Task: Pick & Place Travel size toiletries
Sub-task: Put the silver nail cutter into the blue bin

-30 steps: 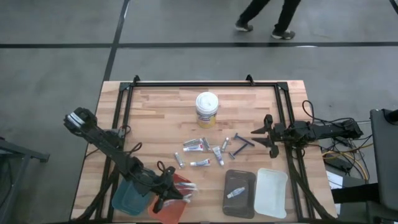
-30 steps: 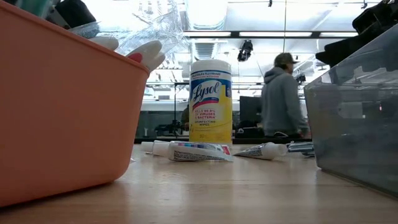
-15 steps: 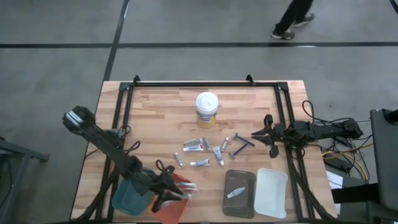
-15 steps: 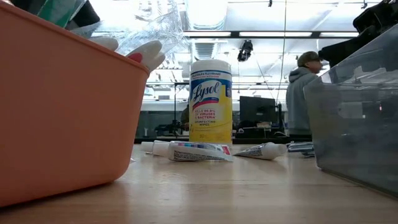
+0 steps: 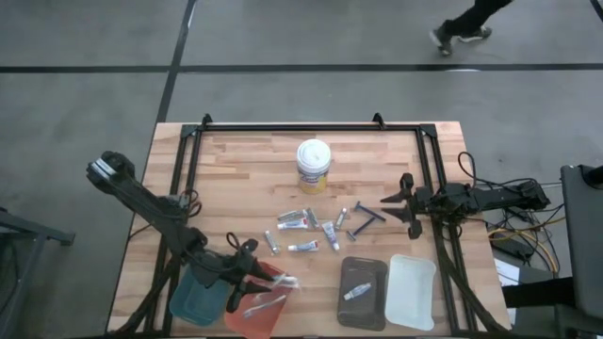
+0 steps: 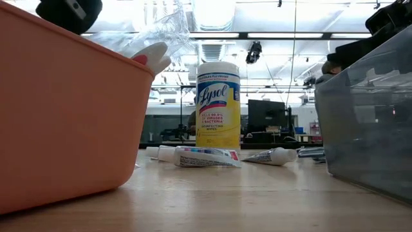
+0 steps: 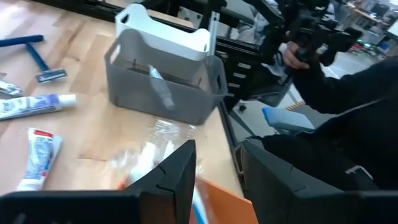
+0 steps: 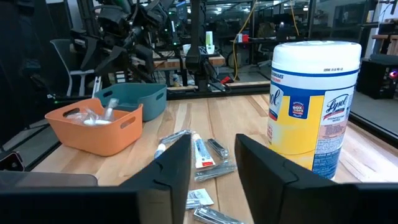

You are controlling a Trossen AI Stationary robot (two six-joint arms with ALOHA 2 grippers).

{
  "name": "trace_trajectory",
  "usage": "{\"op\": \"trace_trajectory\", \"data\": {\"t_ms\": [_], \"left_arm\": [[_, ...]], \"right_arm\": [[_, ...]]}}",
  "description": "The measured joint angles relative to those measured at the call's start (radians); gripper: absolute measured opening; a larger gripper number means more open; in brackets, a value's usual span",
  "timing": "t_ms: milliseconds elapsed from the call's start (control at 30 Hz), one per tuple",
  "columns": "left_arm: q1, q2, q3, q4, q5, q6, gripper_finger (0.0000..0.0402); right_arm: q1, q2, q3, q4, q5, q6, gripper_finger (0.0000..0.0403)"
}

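Note:
Small silvery-white tubes (image 5: 303,226) lie loose in the table's middle, with a dark razor (image 5: 367,215) to their right. One more tube (image 5: 356,293) lies in the grey tray (image 5: 363,268). Clear-wrapped toothbrushes (image 5: 267,303) lie in the orange tray (image 5: 247,322) at the near left, some sticking up over its rim (image 6: 151,55). My left gripper (image 5: 236,281) hovers open above that tray's left part, with nothing between its fingers (image 7: 174,177). My right gripper (image 5: 407,209) waits open at the table's right, level, facing the tubes (image 8: 200,152).
A large white-lidded wipes tub (image 5: 313,165) stands far of the tubes. A teal tray (image 5: 191,299) sits left of the orange one, and a white tray (image 5: 412,292) sits right of the grey one. A person walks on the floor beyond the table (image 5: 466,24).
My left gripper has drawn back a little toward the table's left and far side, rising over the orange tray. A pale wrapped item now lies in the near part of that tray, where none showed before. The person beyond the table has walked right.

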Motion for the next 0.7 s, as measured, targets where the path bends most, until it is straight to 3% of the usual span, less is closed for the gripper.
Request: {"op": "trace_trajectory", "data": {"t_ms": [467,700], "left_arm": [[0.071,-0.001,0.000,-0.030,0.006,0.015,0.0133],[0.150,-0.001,0.000,-0.047,0.072,0.051,0.0133]], "right_arm": [[0.000,0.000,0.000,0.000,0.001,0.000,0.0187],[0.000,0.000,0.000,0.000,0.002,-0.003,0.0196]]}}
